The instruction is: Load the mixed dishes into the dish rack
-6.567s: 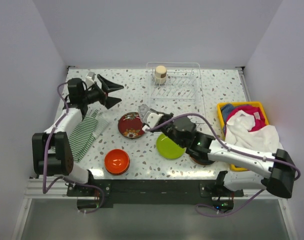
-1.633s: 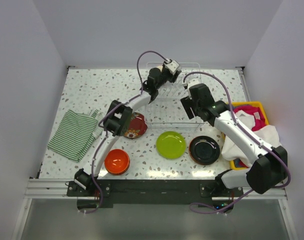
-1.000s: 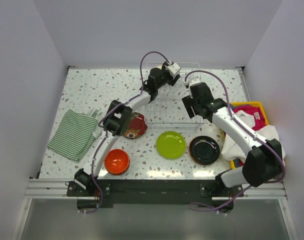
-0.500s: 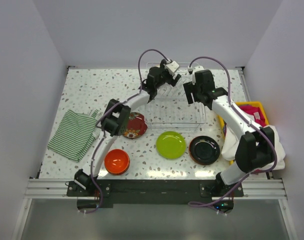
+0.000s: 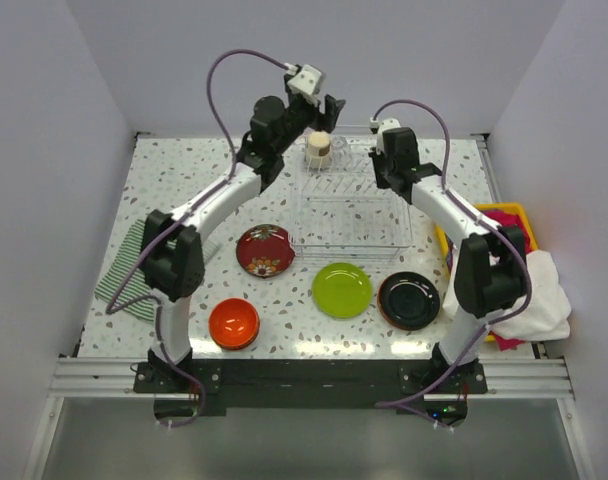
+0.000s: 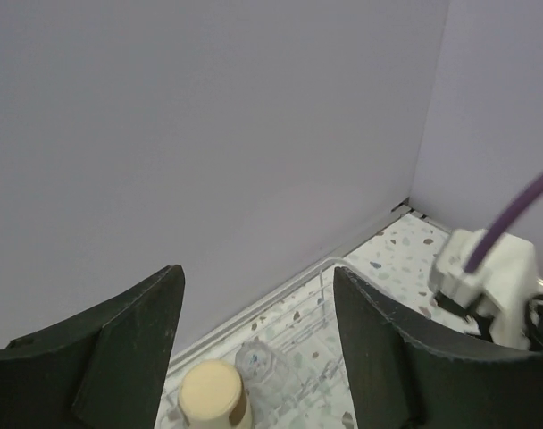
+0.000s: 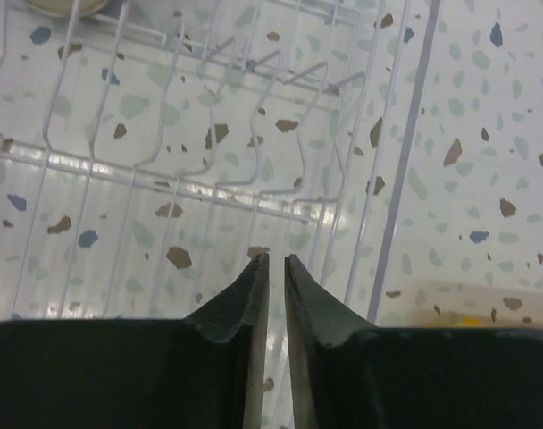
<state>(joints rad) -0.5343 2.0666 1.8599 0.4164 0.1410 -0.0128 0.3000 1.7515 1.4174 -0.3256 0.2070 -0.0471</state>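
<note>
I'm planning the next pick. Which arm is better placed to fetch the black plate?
Probably the right. The black plate lies on that arm's side, near its base, and the right gripper hangs low over the dish rack. The left gripper is raised high at the rack's far-left corner.

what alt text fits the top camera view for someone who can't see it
Two robot arms reach over a clear dish rack at the back of a speckled table, a beige cup standing in its far left corner. In front lie a dark red plate, green plate, black plate and orange bowl; a striped cloth sits left, a yellow bin right.
</note>
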